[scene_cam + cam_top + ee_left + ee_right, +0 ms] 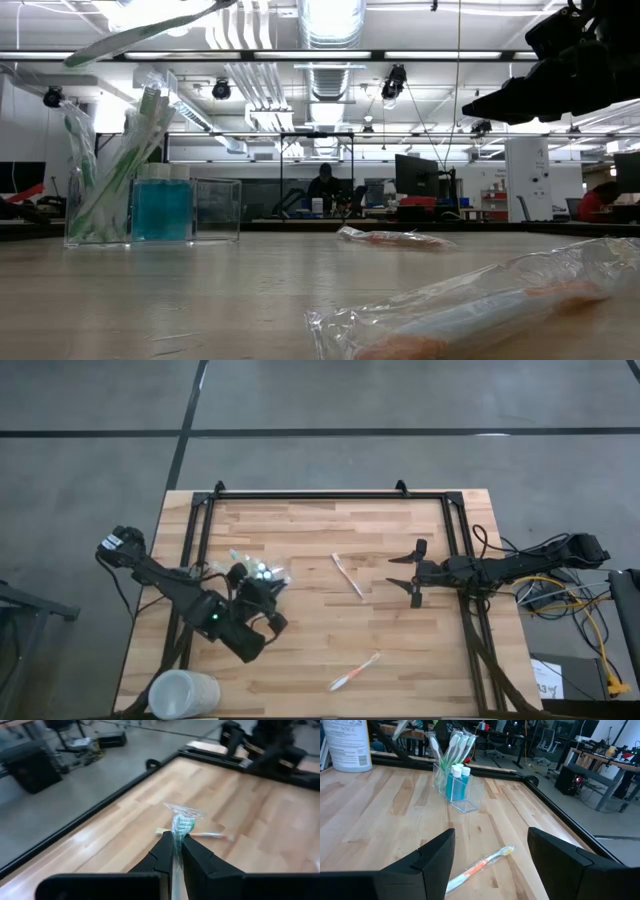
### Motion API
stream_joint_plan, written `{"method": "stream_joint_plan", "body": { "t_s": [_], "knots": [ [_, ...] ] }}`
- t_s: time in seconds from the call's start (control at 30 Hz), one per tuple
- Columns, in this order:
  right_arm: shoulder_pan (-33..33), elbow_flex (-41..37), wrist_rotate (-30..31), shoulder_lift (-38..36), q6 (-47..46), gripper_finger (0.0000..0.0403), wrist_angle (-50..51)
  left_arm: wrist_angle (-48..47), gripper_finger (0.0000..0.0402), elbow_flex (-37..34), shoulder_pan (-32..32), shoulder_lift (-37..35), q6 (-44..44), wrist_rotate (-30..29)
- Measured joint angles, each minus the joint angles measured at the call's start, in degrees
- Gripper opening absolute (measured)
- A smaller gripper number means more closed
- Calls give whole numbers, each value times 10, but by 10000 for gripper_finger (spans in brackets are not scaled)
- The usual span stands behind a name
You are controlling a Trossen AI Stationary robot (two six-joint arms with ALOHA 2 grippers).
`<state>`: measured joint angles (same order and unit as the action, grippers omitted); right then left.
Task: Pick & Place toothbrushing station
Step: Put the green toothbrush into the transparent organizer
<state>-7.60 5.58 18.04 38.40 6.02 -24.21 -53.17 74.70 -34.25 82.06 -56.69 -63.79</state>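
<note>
Your toothbrushing station [150, 205], the small clear holder, stands upright on the wooden surface [330, 630], just beside your left gripper [176, 851] and well apart from the right gripper [416, 572]. It carries green toothbrushes [454, 746] leaning out of one end and blue tubes [456, 782] next to them. Your left jaws are clamped together on a wrapped green toothbrush [182, 825], whose head sticks out just past the tips. Beyond those tips a wrapped orange-and-white toothbrush [348, 575] lies flat, between the two arms. Your right jaws stand wide apart with nothing in them, hovering above the surface. Ahead of them lies a wrapped orange toothbrush [480, 865]. A large white tub [184, 693] sits in front of your left arm.
</note>
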Motion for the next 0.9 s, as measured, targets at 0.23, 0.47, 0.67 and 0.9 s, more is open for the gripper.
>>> {"method": "stream_joint_plan", "body": {
  "t_s": [0.23,0.47,0.67,0.9],
  "knots": [
    [0,0,0,0,0,244,0,109,26,0,20,-16,165,95],
    [0,0,0,0,0,244,0,163,21,0,24,-61,259,145],
    [0,0,0,0,0,244,0,171,15,-34,20,-111,265,166],
    [0,0,0,0,0,244,0,266,14,-151,1,-210,256,169]
  ]
}}
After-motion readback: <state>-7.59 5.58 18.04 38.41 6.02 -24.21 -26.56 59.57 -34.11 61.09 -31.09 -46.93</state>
